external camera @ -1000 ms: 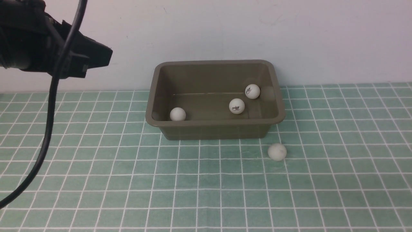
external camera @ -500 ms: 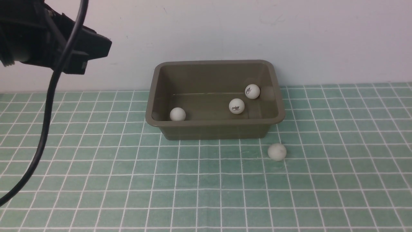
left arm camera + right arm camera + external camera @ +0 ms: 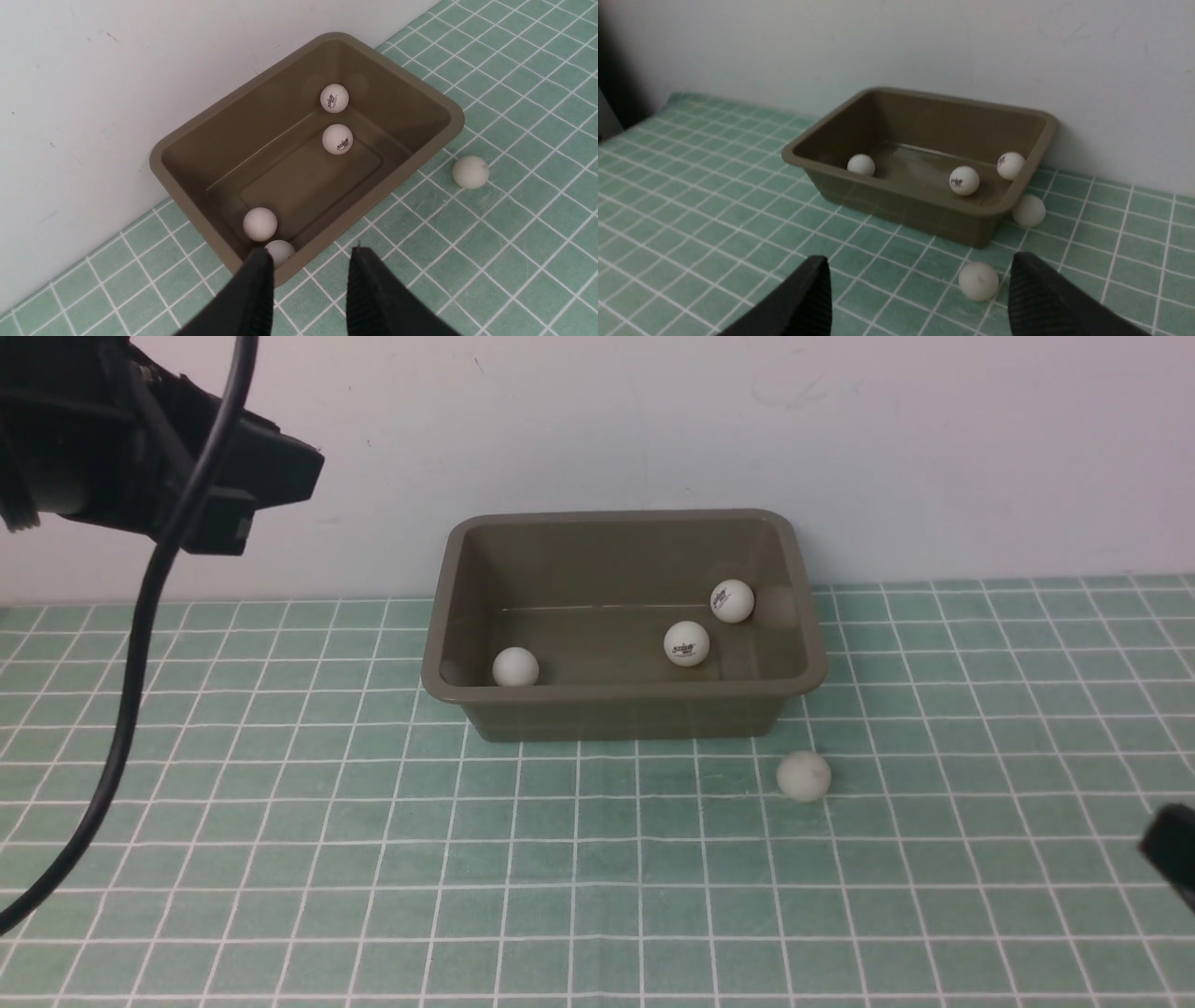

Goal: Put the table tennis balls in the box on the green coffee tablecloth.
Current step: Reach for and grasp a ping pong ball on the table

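Note:
The olive-brown box (image 3: 624,709) stands on the green tablecloth (image 3: 373,859) against the wall. In the front view it holds three white balls (image 3: 515,666), (image 3: 686,643), (image 3: 732,601). The left wrist view shows a further ball (image 3: 280,251) in its near corner. One ball (image 3: 804,776) lies on the cloth in front of the box's right corner. My left gripper (image 3: 308,256) is open and empty, high above the cloth by the box's left end. My right gripper (image 3: 920,275) is open and empty; that loose ball (image 3: 978,280) shows between its fingers, apart from them.
The white wall (image 3: 840,448) runs right behind the box. My left arm and its cable (image 3: 140,644) hang at the upper left. In the right wrist view another white ball (image 3: 1028,210) shows against the box's right end; the other views do not show it.
A dark part of my right gripper has come into the front view at the right edge. My left arm has lifted slightly. The balls have not moved.

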